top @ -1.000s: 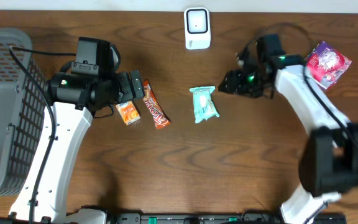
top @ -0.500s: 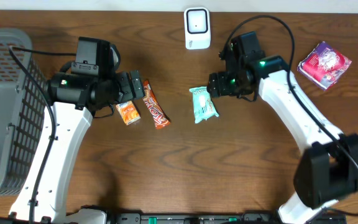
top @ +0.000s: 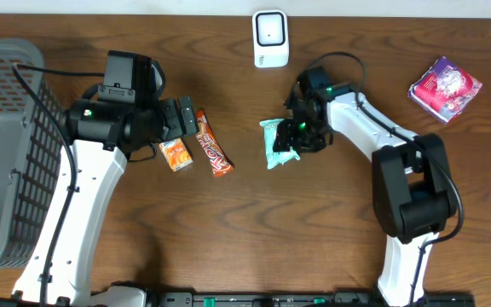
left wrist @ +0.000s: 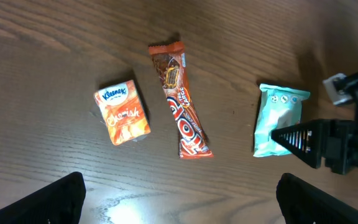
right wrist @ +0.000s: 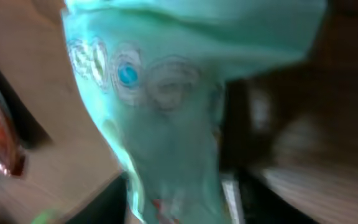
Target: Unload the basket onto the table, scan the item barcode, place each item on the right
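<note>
**Closing in on the mint packet**

Reaching across from the far right of the scanner (top: 270,38), the right gripper (top: 291,140) has swung inward over the last second. It now sits at the right edge of the mint-green packet (top: 278,143), which lies flat on the table just in front of the scanner, on the robot's side. A second ago this arm was well to the right of the scanner, near the pink packet (top: 445,88). The likely meaning is that the pick-up has begun and nothing has yet been shown to the scanner.

Whether the right fingers are clamped on the packet I cannot tell. The wrist view is blurred, and the packet (right wrist: 166,124) fills it.

The left gripper (top: 186,119) has not moved; its fingers (left wrist: 55,198) stand wide apart over nothing, left of the scanner.

Readable writing:
- The small orange tissue pack (left wrist: 122,112) says "Kleenex".
- The long orange-brown snack bar (left wrist: 182,102) carries big letters that look like "TOP".
- The mint packet (left wrist: 277,121) shows only small round marks.
- No barcode is visible on it from above.
</note>
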You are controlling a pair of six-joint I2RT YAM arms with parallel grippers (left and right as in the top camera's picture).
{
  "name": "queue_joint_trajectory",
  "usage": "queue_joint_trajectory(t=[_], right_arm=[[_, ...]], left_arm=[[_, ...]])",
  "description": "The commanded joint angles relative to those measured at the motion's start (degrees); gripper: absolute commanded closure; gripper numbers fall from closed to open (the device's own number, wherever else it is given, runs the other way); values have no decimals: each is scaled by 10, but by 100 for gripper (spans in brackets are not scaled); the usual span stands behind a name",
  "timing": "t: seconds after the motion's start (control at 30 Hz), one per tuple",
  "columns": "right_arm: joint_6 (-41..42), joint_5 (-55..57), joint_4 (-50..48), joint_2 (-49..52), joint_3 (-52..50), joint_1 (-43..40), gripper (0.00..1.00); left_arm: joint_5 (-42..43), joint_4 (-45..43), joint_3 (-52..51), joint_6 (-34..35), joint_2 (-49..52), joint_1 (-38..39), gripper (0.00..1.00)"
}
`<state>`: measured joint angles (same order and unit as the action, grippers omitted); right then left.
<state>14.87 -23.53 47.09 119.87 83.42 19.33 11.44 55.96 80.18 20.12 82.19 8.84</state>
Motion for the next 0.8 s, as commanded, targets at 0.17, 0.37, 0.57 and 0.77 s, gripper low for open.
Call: queue_joint_trajectory(t=[0.17,0.37,0.57,0.77], right_arm=[[-1,76,51,-8,67,2,99],[50,381,146,-8,153,50,99],[132,619,164,6,128,123,99],[154,674,163,70,113,174,96]], left_arm=[[-4,2,3,-3,2,-1,2],[-4,2,3,-3,2,-1,2],[-4,2,3,-4,2,-1,2],[-4,2,3,-3,2,-1,2]])
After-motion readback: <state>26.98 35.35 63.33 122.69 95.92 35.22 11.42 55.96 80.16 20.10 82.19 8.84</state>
